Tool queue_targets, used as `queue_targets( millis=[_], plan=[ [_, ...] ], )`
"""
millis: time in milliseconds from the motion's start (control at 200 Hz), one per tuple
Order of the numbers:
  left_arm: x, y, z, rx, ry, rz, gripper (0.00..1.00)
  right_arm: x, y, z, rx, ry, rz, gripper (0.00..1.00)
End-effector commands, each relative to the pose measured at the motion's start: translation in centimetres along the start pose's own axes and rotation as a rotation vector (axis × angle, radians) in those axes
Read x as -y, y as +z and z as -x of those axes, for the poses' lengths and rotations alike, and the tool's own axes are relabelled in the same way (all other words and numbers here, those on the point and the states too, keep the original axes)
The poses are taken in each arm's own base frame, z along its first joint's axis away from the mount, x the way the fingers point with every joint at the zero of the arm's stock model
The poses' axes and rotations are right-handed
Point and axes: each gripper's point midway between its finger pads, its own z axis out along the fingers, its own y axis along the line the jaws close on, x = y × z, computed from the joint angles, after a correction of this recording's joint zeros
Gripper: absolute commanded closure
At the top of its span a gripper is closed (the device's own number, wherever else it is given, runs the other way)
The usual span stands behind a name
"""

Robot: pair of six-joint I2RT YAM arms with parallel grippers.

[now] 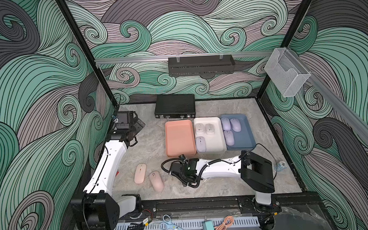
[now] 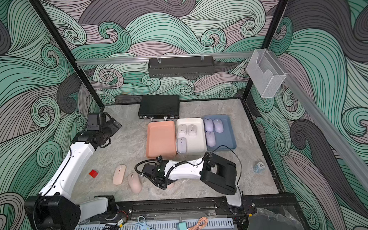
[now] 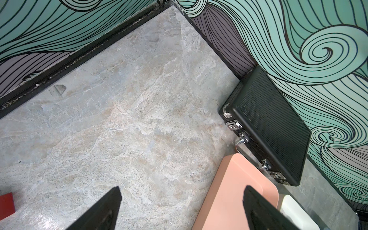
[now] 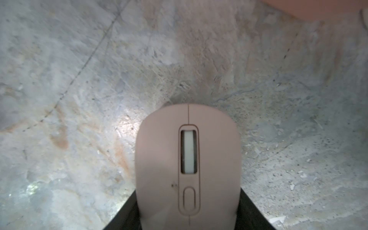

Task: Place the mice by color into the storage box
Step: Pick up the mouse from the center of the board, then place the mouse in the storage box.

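Between the right gripper (image 4: pixel 188 192) jaws, clamped: pink mouse (image 4: pixel 215 159), long axis along the fingers; salmon-pink tray (image 1: pixel 180 139) near, toward the back wall; left gripper (image 3: pixel 182 188) spread, empty.

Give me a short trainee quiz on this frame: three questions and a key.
1. True or false: the pink tray is empty.
2. How many purple mice lie in the blue tray?
3. A pink mouse sits between the fingers of which claw? A) left claw B) right claw C) neither

Key: 1 true; 2 three; 3 B.
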Motion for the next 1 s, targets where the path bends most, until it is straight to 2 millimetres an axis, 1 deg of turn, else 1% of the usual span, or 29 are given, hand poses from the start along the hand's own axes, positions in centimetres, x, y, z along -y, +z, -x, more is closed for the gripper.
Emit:
queue_targets(
  millis=[0, 110, 205, 280, 375, 405, 435, 455, 520, 590, 660, 740, 826, 926, 996],
  plan=[
    [1.0, -0.2, 1.0, 0.009, 0.006, -0.029, 0.06, 0.8, -3.7, 2.6, 0.084, 0.019, -0.004, 0.48],
    [1.0, 0.0, 0.8, 0.002, 0.004, -0.028, 0.06, 1.0, -5.0, 4.9, 0.113, 0.033, 0.014, 0.5],
    [0.9, 0.4, 0.7, -0.007, 0.01, -0.017, 0.06, 1.4, -5.6, 8.0, 0.148, 0.046, 0.027, 0.51],
    [0.9, 0.5, 0.6, -0.02, 0.017, -0.008, 0.06, 1.9, -5.5, 10.7, 0.164, 0.059, 0.026, 0.51],
    [0.9, 0.8, 0.4, -0.029, 0.02, -0.004, 0.06, 2.1, -4.8, 14.1, 0.167, 0.079, 0.051, 0.52],
    [0.9, 0.8, 0.4, -0.032, 0.019, -0.005, 0.06, 2.0, -5.0, 15.4, 0.18, 0.085, 0.061, 0.52],
    [0.9, 0.9, 0.4, -0.033, 0.018, -0.004, 0.06, 2.1, -4.3, 16.3, 0.178, 0.091, 0.064, 0.52],
    [0.9, 0.9, 0.3, -0.037, 0.018, -0.007, 0.06, 2.1, -4.4, 17.2, 0.183, 0.096, 0.073, 0.52],
    [1.0, 0.9, 0.3, -0.042, 0.017, -0.013, 0.06, 2.2, -3.0, 19.1, 0.178, 0.11, 0.076, 0.52],
    [1.2, 0.7, 0.4, -0.044, 0.01, -0.024, 0.06, 2.4, -1.5, 20.7, 0.161, 0.12, 0.076, 0.52],
    [1.3, 0.3, 0.5, -0.047, 0.011, -0.038, 0.06, 2.9, -0.6, 22.4, 0.164, 0.131, 0.071, 0.52],
    [1.2, 0.3, 0.6, -0.036, 0.005, -0.038, 0.06, 3.3, 1.0, 23.7, 0.158, 0.146, 0.063, 0.53],
    [1.2, 0.4, 0.5, -0.04, 0.003, -0.041, 0.06, 3.6, 2.8, 24.4, 0.135, 0.159, 0.06, 0.53],
    [1.5, 0.5, 0.3, -0.058, 0.009, -0.048, 0.06, 3.1, 4.2, 25.1, 0.134, 0.148, 0.056, 0.54],
    [1.7, 0.6, 0.1, -0.072, 0.015, -0.056, 0.06, 3.2, 5.0, 25.5, 0.135, 0.155, 0.047, 0.53]
  ],
)
